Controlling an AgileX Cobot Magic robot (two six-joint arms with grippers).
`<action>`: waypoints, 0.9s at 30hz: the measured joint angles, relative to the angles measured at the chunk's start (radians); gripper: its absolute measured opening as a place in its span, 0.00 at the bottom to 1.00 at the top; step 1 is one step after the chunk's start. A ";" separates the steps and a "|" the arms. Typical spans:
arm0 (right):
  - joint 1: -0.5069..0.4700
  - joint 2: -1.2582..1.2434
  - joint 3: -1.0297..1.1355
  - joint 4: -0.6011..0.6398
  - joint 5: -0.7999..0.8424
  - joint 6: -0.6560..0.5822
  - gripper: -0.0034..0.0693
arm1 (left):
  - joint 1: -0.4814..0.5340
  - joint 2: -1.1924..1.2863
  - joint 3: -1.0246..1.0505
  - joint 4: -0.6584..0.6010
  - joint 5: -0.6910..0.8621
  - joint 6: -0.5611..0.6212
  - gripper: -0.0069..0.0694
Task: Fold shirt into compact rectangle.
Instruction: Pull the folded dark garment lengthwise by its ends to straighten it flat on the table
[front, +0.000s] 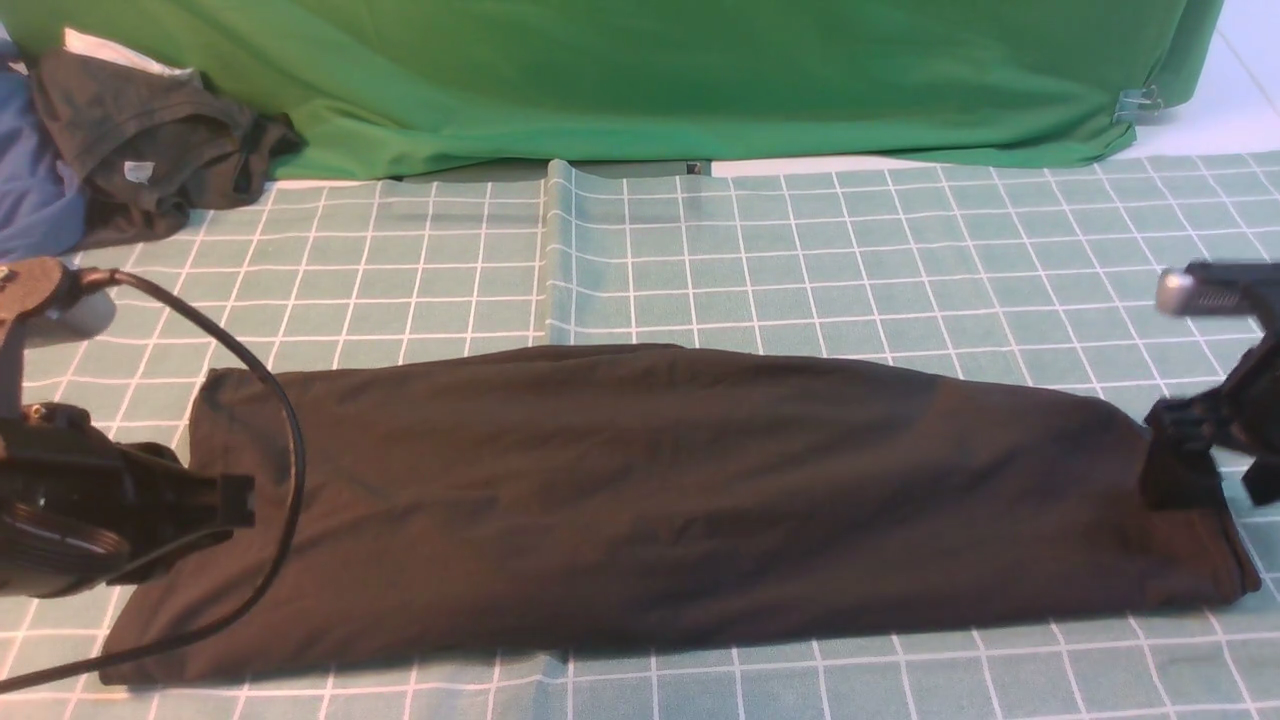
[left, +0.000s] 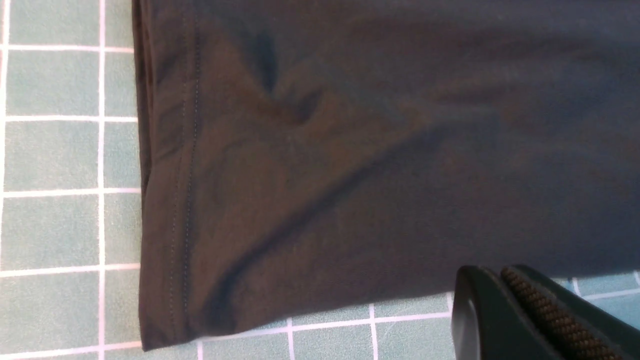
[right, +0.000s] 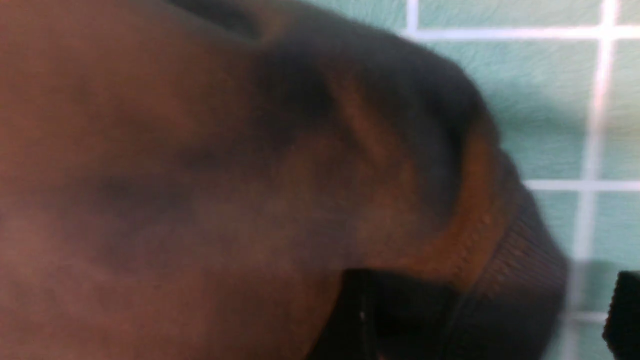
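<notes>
Grid-cloth bench (front: 800, 250): shirt (front: 650, 480) lies across it as a long flat band. Left tool (left: 495, 285) closed, empty, near hem end. Right tool (front: 1185, 470) spread wide, straddling collar end, probably for the end-fold.

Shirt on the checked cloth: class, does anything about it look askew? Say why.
Yes. The shirt tapers: its left end is wider than its right, so its far edge slants against the checked cloth.
</notes>
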 joint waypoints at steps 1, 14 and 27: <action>0.010 0.013 -0.002 -0.012 0.000 -0.007 0.88 | 0.000 0.000 0.002 -0.001 -0.003 0.000 0.10; 0.117 0.024 -0.013 -0.072 0.006 -0.014 0.15 | 0.000 0.000 0.006 -0.001 0.026 0.001 0.10; -0.102 -0.118 -0.017 -0.177 0.044 0.079 0.14 | 0.000 0.000 0.006 0.007 0.037 0.011 0.10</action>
